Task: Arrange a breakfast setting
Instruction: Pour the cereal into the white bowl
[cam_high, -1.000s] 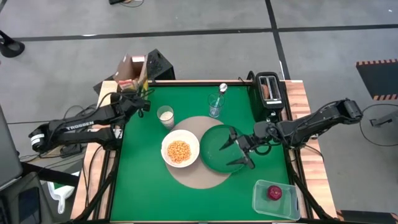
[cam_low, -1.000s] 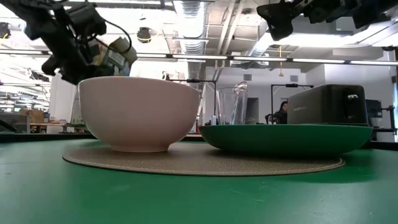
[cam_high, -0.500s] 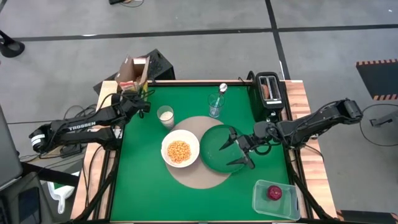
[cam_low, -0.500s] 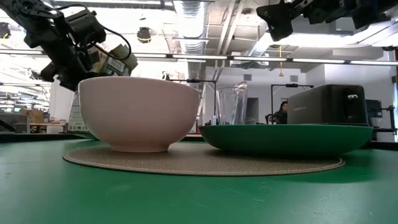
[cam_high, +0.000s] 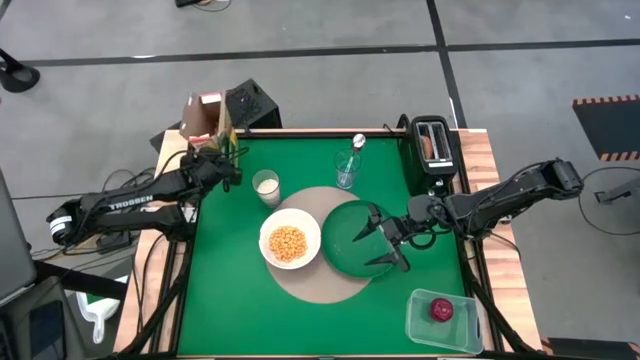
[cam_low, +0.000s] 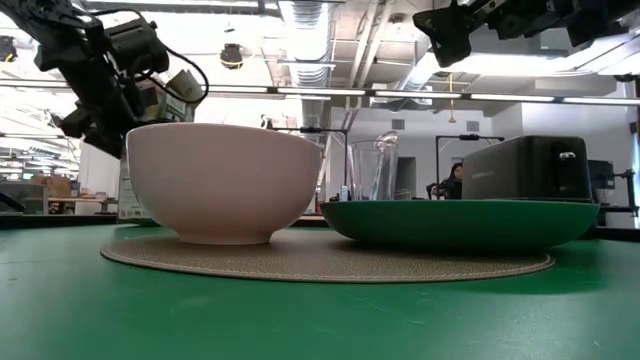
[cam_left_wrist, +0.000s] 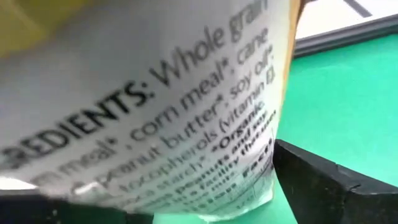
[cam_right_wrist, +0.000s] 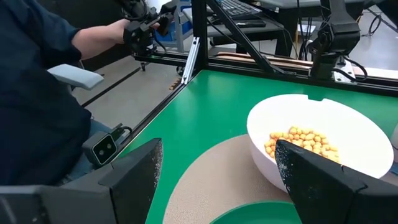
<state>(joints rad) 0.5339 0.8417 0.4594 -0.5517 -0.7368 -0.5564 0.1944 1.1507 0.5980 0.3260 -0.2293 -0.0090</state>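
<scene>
A white bowl (cam_high: 290, 243) of tan cereal and a green plate (cam_high: 350, 240) rest on the round tan mat (cam_high: 318, 285). A white cup (cam_high: 266, 186) and a clear glass (cam_high: 346, 170) with a metal spoon (cam_high: 358, 141) in it stand behind them. A red fruit (cam_high: 441, 309) lies in a clear tub. My left gripper (cam_high: 228, 165) is part open around an open cereal box (cam_high: 205, 115) at the far left corner. My right gripper (cam_high: 375, 243) hangs open over the green plate, touching nothing. The bread is in the toaster slot (cam_high: 428, 146). My left gripper has opened with the cereal box between its two fingers, across the box's body. The printed ingredients panel (cam_left_wrist: 186, 112) faces the wrist, and one finger (cam_left_wrist: 329, 180) shows at the panel's edge. The box stands nearly upright, open top up. I cannot tell whether its bottom rests on anything.
A black toaster (cam_high: 432, 150) stands at the far right edge. The clear tub (cam_high: 445, 322) sits at the near right corner. A person in dark sleeves (cam_right_wrist: 37, 93) sits beyond the table. Bare green table (cam_high: 230, 300) lies at the near left.
My left gripper has moved a little down with the cereal box and opened. The box has turned from tilted to nearly upright. My right gripper has kept still over the plate.
</scene>
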